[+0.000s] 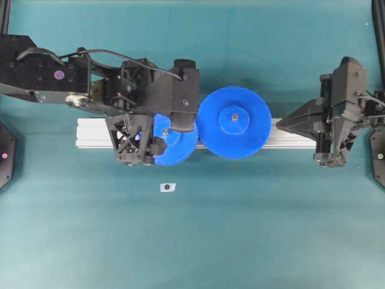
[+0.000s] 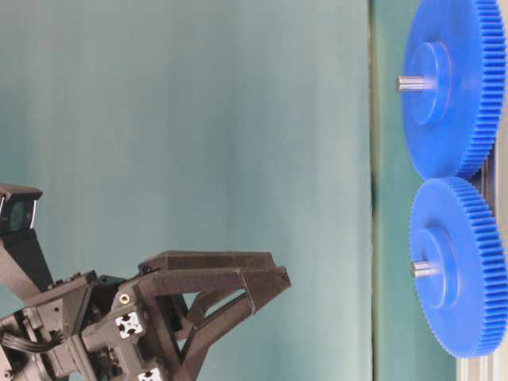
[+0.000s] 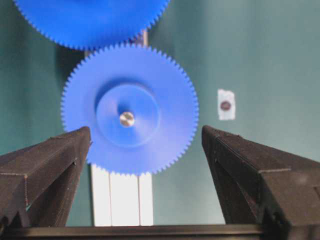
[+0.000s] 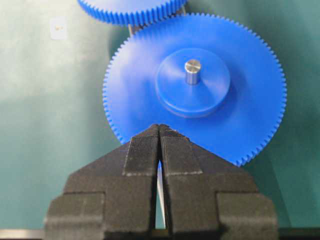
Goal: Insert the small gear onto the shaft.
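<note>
Left gripper (image 3: 145,165) stands wide open, empty, above the small gear (image 3: 130,109), already seated on the shaft (image 3: 127,119). Withdraw straight upward, avoiding tooth contact.

Overhead looks straight down; wrist views close, sharing larger gear (image 4: 195,85)

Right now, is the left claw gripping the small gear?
No. In the left wrist view the left claw stands open, its fingers either side of the small gear, which sits on the shaft.
</note>
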